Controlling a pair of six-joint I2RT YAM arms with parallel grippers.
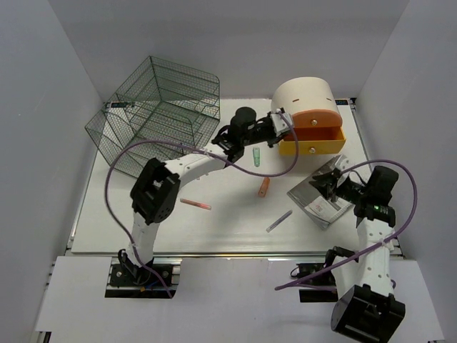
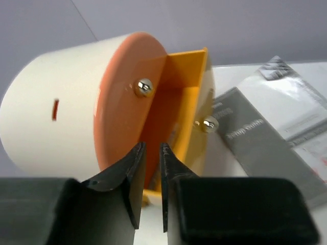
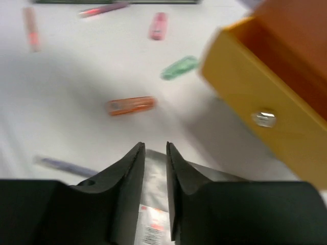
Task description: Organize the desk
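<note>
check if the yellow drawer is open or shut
Open. The yellow drawer sticks out past the orange front of the round box, its inside showing.

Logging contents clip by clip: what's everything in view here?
desk: 1, white, under everything
cage: 1, dark wire mesh, far left
drawer box: 1, cream with orange front, far right
drawer: 1, yellow, open, at the box's base
booklet: 1, grey and white, right, in front of the drawer
green piece: 1, green, centre, left of the drawer
orange piece: 1, orange, centre
pink piece: 1, pink, beyond the green one; right wrist view only
red pen: 1, red, left of centre
purple pen: 1, purple, near edge, right of centre
left gripper: 1, black, slightly open, empty, at the drawer
right gripper: 1, black, slightly open, over the booklet
</note>
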